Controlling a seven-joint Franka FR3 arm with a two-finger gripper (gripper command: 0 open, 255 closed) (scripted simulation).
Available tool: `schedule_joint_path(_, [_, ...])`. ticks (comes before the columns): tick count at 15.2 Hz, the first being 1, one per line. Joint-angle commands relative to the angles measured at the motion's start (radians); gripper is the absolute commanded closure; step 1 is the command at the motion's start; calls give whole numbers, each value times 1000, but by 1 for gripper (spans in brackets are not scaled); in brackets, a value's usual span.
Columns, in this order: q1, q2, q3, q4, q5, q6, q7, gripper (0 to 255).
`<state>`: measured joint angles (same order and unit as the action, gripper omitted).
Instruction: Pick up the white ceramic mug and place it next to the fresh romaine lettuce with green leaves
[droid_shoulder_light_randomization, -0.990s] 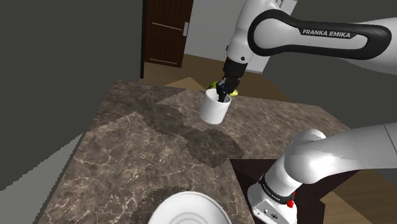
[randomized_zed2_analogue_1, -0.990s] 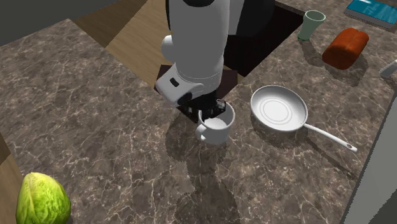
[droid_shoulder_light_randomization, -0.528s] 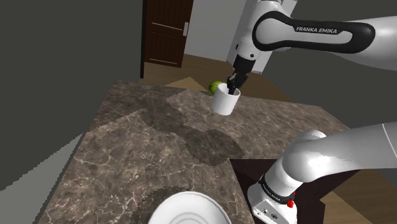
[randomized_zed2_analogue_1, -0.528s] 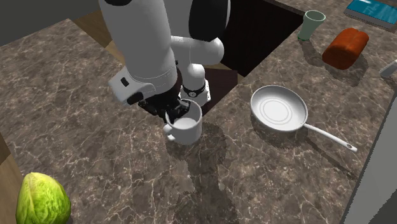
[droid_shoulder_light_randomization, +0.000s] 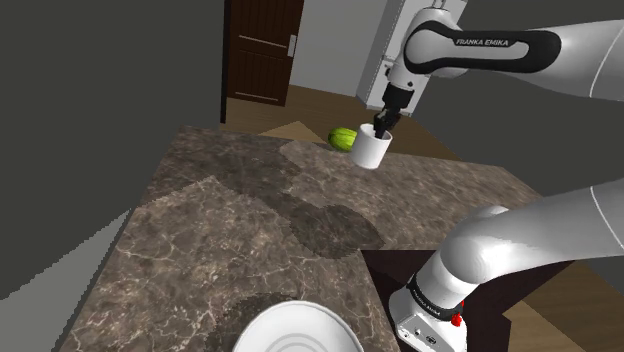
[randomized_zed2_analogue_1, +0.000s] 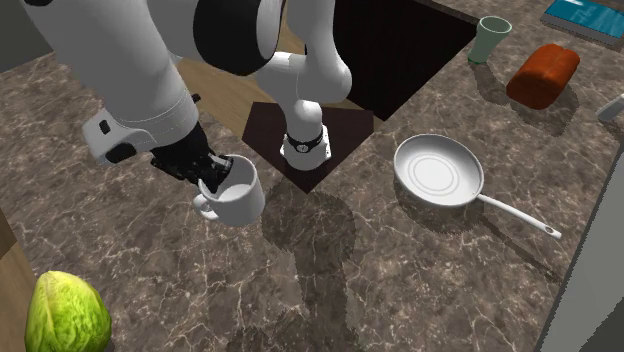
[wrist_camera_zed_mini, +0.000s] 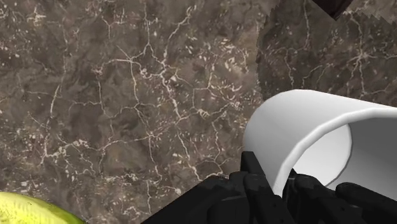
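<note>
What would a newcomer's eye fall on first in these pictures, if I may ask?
The white mug stands out first, clasped by its rim in the black gripper above the veined counter, left of middle in the second exterior view. Next come the green lettuce at that view's lower left corner and the pale pan at its right.

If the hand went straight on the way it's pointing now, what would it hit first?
The hand points down at the countertop, so the mug it grips would likely touch that first. The lettuce sits off to one side.
</note>
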<state>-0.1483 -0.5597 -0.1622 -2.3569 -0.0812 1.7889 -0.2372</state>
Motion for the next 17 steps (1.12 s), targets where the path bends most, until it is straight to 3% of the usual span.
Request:
schedule_joint_path(1, [-16, 32, -39, 24, -17, 10, -49, 255])
schedule_joint_path(9, [-61, 208, -191, 188, -40, 33, -244, 255])
schedule_joint_path(17, [-101, 447, -330, 423, 26, 31, -458, 255])
